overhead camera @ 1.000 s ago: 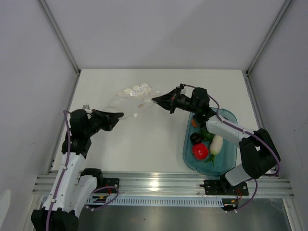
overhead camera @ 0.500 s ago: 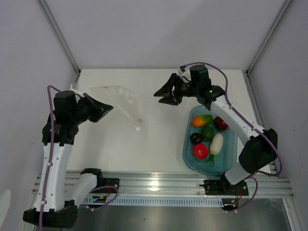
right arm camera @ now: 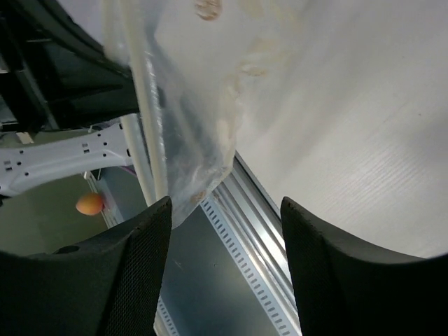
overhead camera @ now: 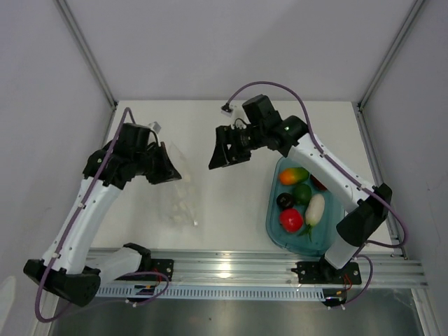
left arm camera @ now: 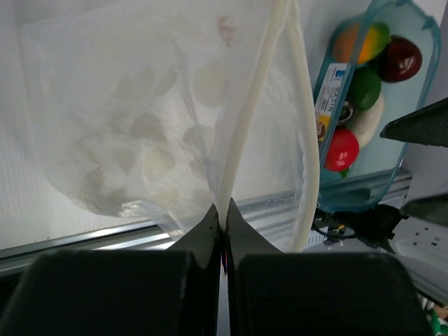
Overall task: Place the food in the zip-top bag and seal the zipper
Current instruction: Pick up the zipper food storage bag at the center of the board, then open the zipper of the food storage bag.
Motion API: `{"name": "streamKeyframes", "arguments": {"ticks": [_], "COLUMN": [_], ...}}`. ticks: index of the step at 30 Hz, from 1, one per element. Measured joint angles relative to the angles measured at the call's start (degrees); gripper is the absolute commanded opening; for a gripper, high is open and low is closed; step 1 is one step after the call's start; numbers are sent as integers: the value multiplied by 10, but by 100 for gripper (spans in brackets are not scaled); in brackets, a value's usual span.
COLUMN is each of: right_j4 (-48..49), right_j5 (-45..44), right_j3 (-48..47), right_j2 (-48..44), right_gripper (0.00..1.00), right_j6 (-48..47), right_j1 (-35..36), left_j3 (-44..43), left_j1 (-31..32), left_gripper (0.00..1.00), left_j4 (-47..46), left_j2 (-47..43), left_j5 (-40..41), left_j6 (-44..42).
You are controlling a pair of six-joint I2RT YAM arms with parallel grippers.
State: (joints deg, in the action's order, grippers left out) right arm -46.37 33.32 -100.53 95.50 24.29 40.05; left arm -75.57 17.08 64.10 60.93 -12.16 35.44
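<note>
Only one printed thing shows: a small white-and-blue sticker on the tray wall, its lettering too small and blurred to read.

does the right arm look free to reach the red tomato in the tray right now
Probably yes: the right arm has open, empty jaws, and the tomato lies uncovered in the tray.

Grey walls, white table

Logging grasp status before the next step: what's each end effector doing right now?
Left end effector: closed, pinching the zip-top bag by its edge.
Right end effector: open, holding nothing.
</note>
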Motion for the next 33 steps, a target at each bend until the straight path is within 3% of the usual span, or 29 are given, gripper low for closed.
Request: {"name": "streamKeyframes", "arguments": {"ticks": [7,25,33], "right_j4": [-29,-68,-83], "right_j5": [-1,-60,-117], "right_j3": [-34,-34,-33], "right_j2": [15,59,65], "right_gripper": [66,63,36], "right_j6": [-45,-58,-45], "right_j1": [51,68,71], "left_j3": [-21,-18,6], "left_j1": [71,104,108], "left_gripper": [1,1,1], "left_j4": [-6,-83,-101], "left_j2": [81,115,113], "left_j5": [-1,-40,-50], "left_j6": [0,21,23]}}
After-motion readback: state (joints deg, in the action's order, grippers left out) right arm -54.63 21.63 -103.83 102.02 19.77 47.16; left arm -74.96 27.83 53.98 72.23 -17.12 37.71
